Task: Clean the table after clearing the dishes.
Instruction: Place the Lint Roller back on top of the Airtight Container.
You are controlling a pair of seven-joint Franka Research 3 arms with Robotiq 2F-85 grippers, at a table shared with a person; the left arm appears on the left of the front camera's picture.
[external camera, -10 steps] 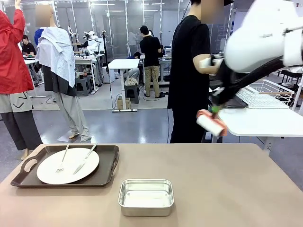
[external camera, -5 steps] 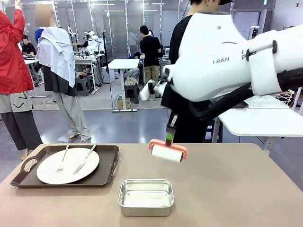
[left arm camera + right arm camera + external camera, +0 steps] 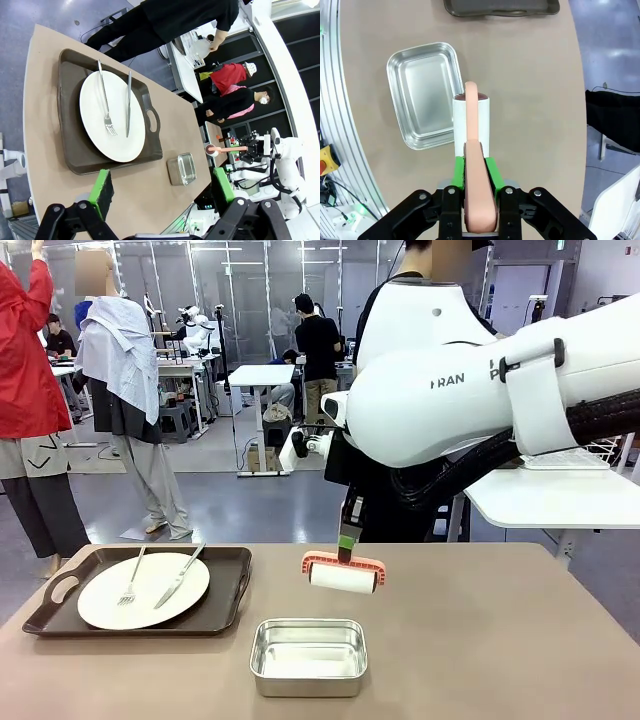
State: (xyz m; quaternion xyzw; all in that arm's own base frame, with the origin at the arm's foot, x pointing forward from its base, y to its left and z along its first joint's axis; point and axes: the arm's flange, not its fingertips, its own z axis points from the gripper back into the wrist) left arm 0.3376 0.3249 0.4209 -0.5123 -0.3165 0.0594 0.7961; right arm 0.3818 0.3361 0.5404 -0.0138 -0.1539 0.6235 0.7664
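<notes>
One of the dishes, a white plate point(image 3: 143, 590) with fork and knife, lies on a dark brown tray point(image 3: 225, 615) at the left of the beige table point(image 3: 480, 640). My right gripper point(image 3: 349, 530) is shut on the pink handle of a lint roller point(image 3: 343, 576), whose white roll hangs well above the table's middle, beyond the steel pan point(image 3: 308, 655). From the right wrist, the gripper point(image 3: 475, 172) clamps the handle, with the roll point(image 3: 471, 120) beside the pan point(image 3: 422, 95). My left gripper point(image 3: 162, 187) is open and holds nothing, off to the side of the plate point(image 3: 112, 115) and tray point(image 3: 70, 100).
A person in black point(image 3: 175, 20) stands at the table's far side, mostly behind my right arm. A white table point(image 3: 560, 500) stands at the far right. The beige top right of the pan is bare.
My right arm has swung from the far right to the table's middle and come down, bringing the lint roller over the top. The plate, tray and pan have not moved.
</notes>
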